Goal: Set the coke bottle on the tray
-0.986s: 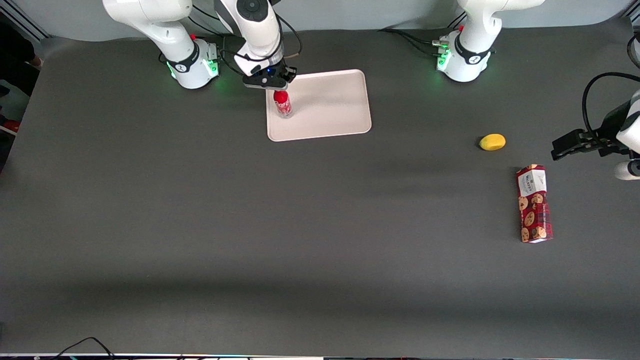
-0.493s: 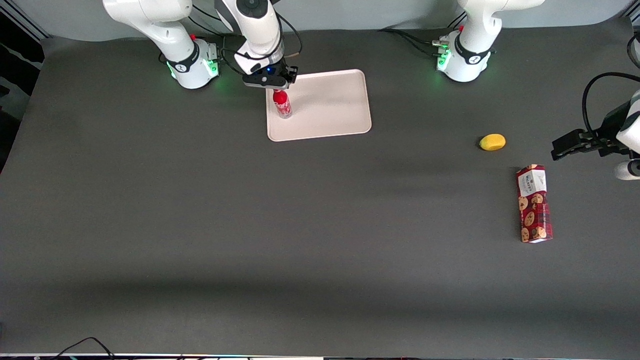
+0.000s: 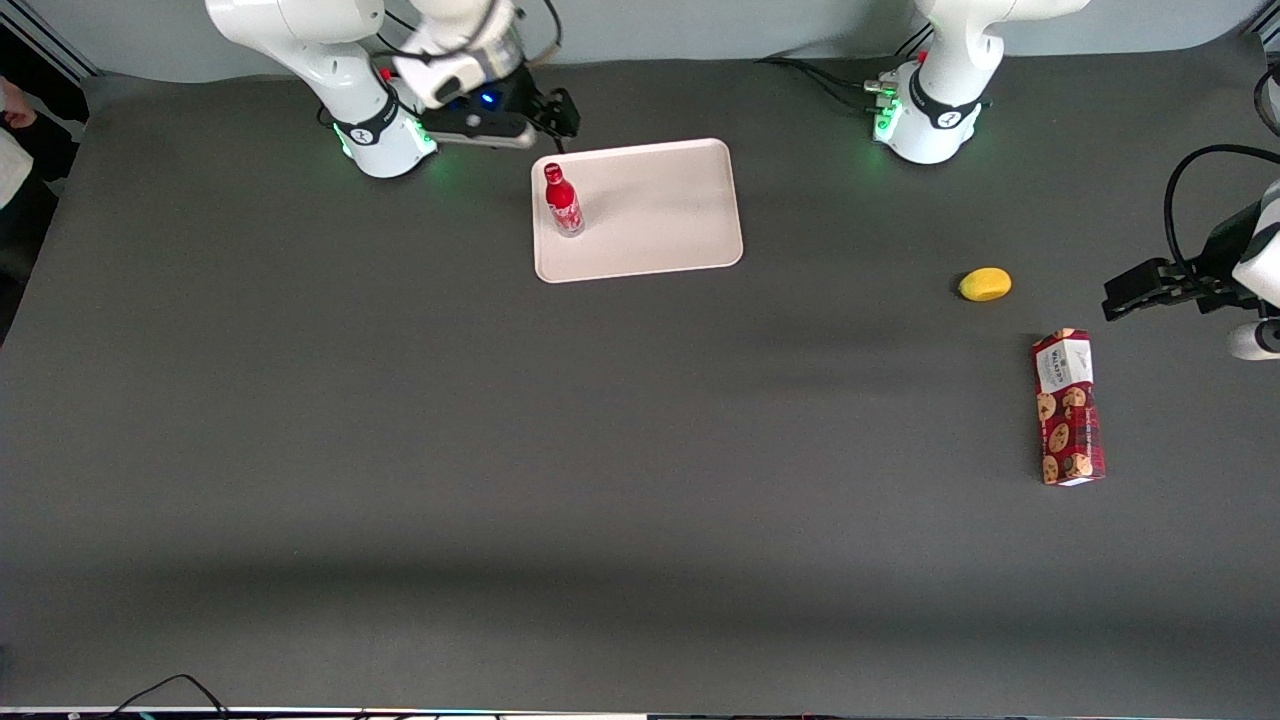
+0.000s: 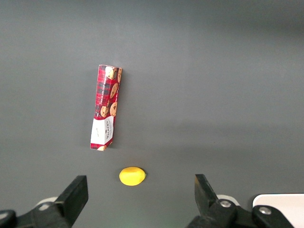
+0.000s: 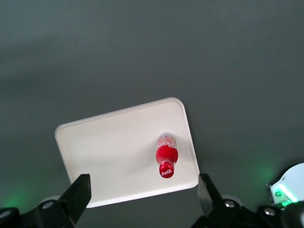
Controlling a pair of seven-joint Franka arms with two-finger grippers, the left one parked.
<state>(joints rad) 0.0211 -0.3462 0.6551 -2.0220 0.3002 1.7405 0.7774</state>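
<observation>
Standing upright on the tray [image 3: 660, 215], the coke bottle [image 3: 563, 201] sits below the open, empty pincer [image 3: 560, 112].

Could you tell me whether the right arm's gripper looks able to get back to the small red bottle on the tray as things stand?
Probably yes. The small red bottle stands upright on the pale rectangular tray with nothing beside it, and the right gripper, jaws open, hangs above the tray's edge farthest from the front camera.
</observation>
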